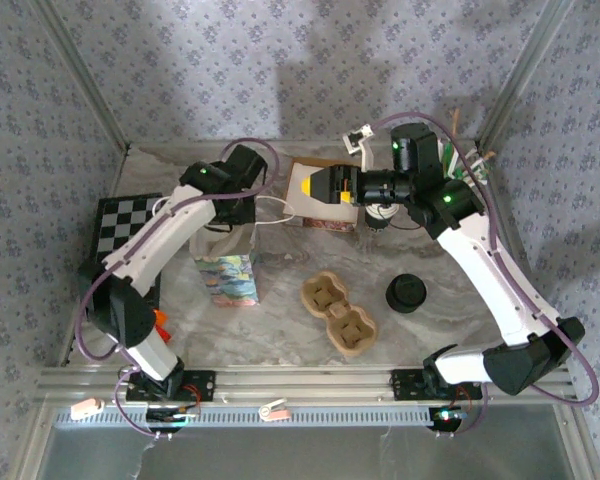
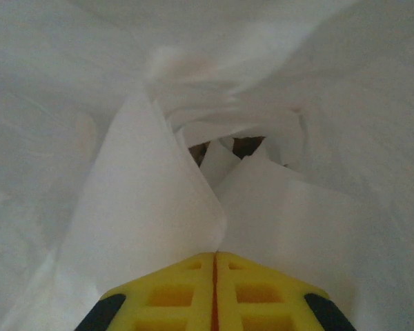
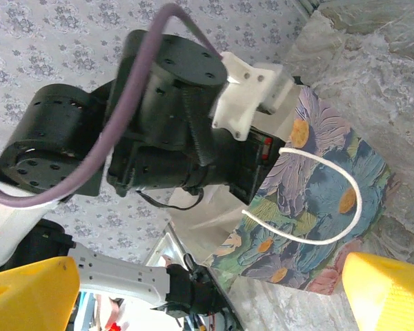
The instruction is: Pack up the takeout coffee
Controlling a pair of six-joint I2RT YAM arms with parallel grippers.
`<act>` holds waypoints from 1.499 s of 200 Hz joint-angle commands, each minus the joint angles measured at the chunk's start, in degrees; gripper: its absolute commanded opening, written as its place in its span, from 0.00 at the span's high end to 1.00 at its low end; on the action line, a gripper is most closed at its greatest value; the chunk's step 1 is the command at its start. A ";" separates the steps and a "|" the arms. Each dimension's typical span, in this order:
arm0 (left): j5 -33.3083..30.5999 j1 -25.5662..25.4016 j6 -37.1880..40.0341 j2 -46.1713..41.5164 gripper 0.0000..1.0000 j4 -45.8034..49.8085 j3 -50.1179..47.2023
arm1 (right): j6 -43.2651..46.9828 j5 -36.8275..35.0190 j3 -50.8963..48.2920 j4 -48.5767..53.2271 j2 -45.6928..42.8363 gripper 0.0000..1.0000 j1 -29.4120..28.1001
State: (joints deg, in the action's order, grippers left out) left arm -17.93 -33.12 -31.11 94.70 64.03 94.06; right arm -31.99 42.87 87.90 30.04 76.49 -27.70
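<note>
Coffee (image 1: 407, 293) black-lidded, dark-sided; left hand (image 2: 214, 261) shut inside bag (image 3: 317, 200); right hand (image 3: 210, 289) open.

Black-lidded takeout coffee (image 1: 406, 293) stands upright near tray (image 1: 338, 313).

The mouth of the floral paper bag with white cord handles (image 1: 235, 278) is taken up by my left arm (image 1: 170, 235), whose wrist sits over it. Inside, crumpled white paper folds (image 2: 152, 193) crowd in from every side of the left gripper (image 2: 215, 256), its fingers pressed together; just a small dark gap is open deeper in. Between bag and two-hollow brown pulp tray (image 1: 338, 314) I see bare grey marbled tabletop (image 1: 280, 330), room enough to pass. The small dark paper cup with round black lid (image 1: 406, 293) stands apart from the tray, free all round, though my right arm (image 1: 490, 270) crosses just to its right.
</note>
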 commanded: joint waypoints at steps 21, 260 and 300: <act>0.76 -0.26 2.10 -1.44 0.77 2.24 6.95 | 0.25 1.71 -0.72 0.23 -1.45 0.00 1.38; 3.70 44.10 11.97 -39.15 0.00 -74.22 -71.16 | 21.77 -59.61 -66.43 -49.70 -8.78 0.00 31.01; 5.37 39.07 18.72 -27.16 0.00 -96.32 -75.55 | 28.26 -52.72 -62.67 -62.38 2.21 0.01 29.81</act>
State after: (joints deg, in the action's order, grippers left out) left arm -14.63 6.33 -16.95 62.48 -10.00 19.11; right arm -10.07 -15.20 22.48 -15.86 74.46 2.42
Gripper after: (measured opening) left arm 0.998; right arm 0.994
